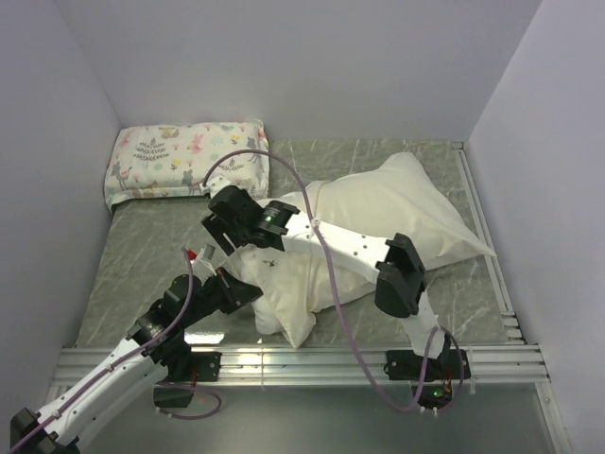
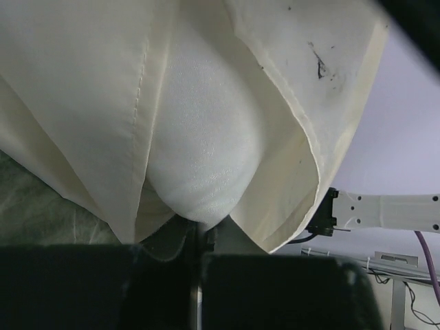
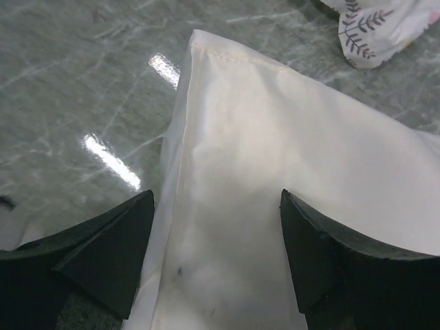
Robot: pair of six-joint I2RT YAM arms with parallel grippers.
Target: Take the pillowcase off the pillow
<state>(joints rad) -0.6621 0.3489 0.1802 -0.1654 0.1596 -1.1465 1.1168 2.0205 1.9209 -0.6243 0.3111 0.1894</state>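
**Item 1. Pillowcase** (image 1: 406, 213): cream fabric, lying slantwise across the middle and right of the grey marbled table (image 1: 151, 246). Its far corner points toward the right wall. The near end is bunched up close to the aluminium rail (image 1: 312, 359). In the left wrist view its open mouth hangs in two hemmed flaps, and the right flap carries a dark smudge (image 2: 321, 67).

**Item 2. Pillow** (image 2: 199, 137): plain white, a shade whiter than the cover. It sits inside the pillowcase and bulges out between the two flaps at the near left end. The rest of it is covered.

**Item 3. Left gripper** (image 2: 199, 251): at the near left end of the bundle, under the open mouth. The jaws are pressed together, and the pillow's rounded tip runs down into them (pinched there, as far as this view shows).

**Item 4. Right gripper** (image 3: 216, 240): reaching across the bundle to its left side, above a seamed corner of the pillowcase. The jaws are spread wide with the cream fabric below and between them, and neither finger presses on it.

**Item 5. Printed pillow** (image 1: 180, 161): smaller, with a floral and animal pattern. It lies against the back left corner, apart from the bundle (one corner of it shows at the top of the right wrist view).

**Item 6. Purple cable** (image 1: 326, 274): loops along the right arm and over the pillowcase.
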